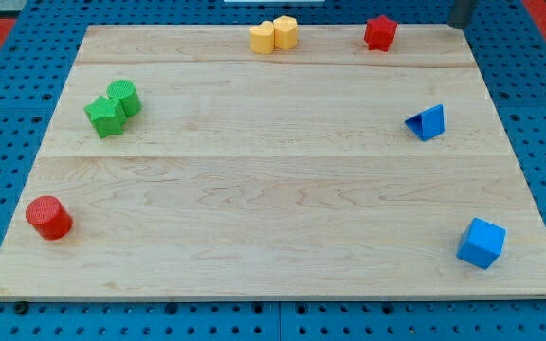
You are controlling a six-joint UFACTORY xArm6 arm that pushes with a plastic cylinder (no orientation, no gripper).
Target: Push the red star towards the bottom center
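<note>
The red star [379, 32] lies near the board's top edge, right of centre. My tip [460, 26] shows as a dark rod end at the view's top right, just past the board's top edge and to the right of the red star, with a gap between them. The wooden board [273, 180] fills most of the view.
Two yellow blocks [273, 35] touch each other at the top centre. A green star [105, 116] and a green block [124, 97] touch at the left. A red cylinder [48, 218] sits at the bottom left. A blue triangle [427, 122] is at the right, a blue cube [482, 242] at the bottom right.
</note>
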